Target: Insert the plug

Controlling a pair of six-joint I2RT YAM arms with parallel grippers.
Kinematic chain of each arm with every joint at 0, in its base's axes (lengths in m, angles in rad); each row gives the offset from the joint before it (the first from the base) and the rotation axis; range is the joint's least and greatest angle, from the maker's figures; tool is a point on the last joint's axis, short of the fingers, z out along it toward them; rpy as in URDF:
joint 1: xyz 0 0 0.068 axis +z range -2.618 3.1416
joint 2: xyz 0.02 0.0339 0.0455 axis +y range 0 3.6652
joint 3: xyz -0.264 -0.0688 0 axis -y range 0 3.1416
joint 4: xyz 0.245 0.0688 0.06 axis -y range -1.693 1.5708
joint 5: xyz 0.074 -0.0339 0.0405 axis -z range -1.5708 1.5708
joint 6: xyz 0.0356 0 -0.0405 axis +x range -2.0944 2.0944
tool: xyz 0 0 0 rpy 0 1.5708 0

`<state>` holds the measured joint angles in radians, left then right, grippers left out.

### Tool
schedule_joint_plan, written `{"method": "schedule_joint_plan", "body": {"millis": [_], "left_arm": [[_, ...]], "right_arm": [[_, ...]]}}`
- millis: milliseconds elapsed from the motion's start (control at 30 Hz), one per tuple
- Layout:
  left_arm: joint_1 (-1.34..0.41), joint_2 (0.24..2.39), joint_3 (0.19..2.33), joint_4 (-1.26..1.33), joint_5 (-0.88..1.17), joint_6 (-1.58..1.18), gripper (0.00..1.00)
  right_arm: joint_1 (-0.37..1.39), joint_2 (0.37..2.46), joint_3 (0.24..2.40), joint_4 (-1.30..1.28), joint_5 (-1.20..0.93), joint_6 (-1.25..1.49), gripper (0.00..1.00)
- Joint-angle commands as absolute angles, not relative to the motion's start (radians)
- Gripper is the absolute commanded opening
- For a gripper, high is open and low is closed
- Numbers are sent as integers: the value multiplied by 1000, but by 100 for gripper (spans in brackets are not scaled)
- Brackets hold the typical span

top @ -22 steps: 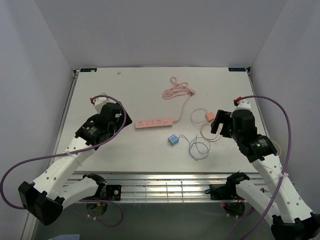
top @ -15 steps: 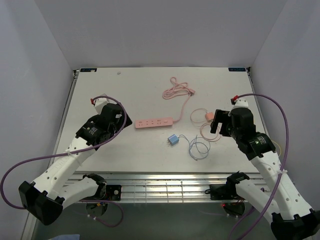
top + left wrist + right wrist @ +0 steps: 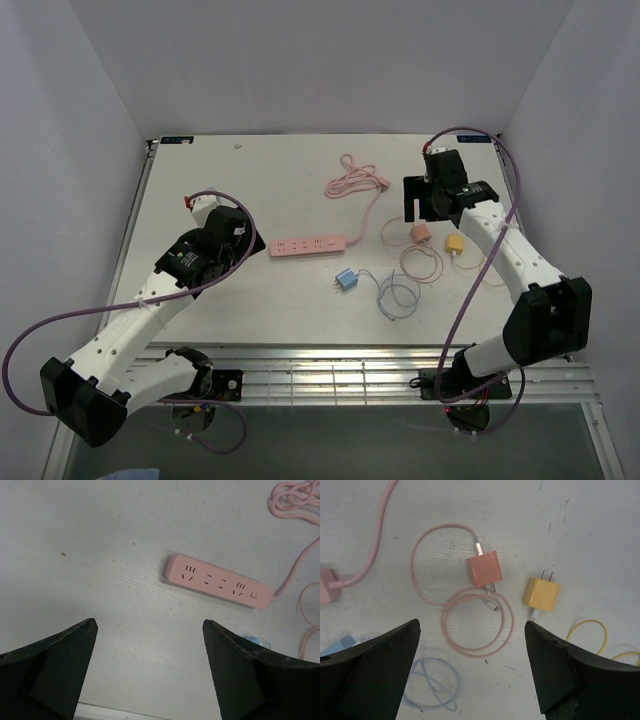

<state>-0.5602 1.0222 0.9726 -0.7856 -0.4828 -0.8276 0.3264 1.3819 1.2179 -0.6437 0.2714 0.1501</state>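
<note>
Hovering released, the right tool (image 3: 471, 625) has the pink plug (image 3: 484, 569) lying on the tabletop (image 3: 570, 510) just ahead, while the left tool (image 3: 150, 622), equally released, faces the strip (image 3: 220, 581).

No word, brand or number can be read in any view. The pink power strip (image 3: 220, 582) shows only socket slots and a small square mark at its 3 o'clock end. Two blue stickers (image 3: 176, 140) on the surface (image 3: 260, 180), at the 11 and 1 o'clock corners, are too small to read.
</note>
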Motion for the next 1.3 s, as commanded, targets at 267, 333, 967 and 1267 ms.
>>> {"method": "schedule_joint_plan", "body": {"millis": [267, 333, 967, 1267], "left_arm": [[-560, 1020, 957, -778, -486, -818, 98], [-560, 1023, 956, -778, -483, -818, 98], [-560, 1052, 956, -776, -491, -813, 98], [-560, 1051, 959, -781, -492, -813, 98]], "right_arm": [[201, 1799, 1459, -594, 104, -81, 94], [196, 1842, 1466, -580, 78, -113, 94], [189, 1944, 1405, -518, 66, -152, 96], [183, 1942, 1367, -500, 45, -141, 81]]}}
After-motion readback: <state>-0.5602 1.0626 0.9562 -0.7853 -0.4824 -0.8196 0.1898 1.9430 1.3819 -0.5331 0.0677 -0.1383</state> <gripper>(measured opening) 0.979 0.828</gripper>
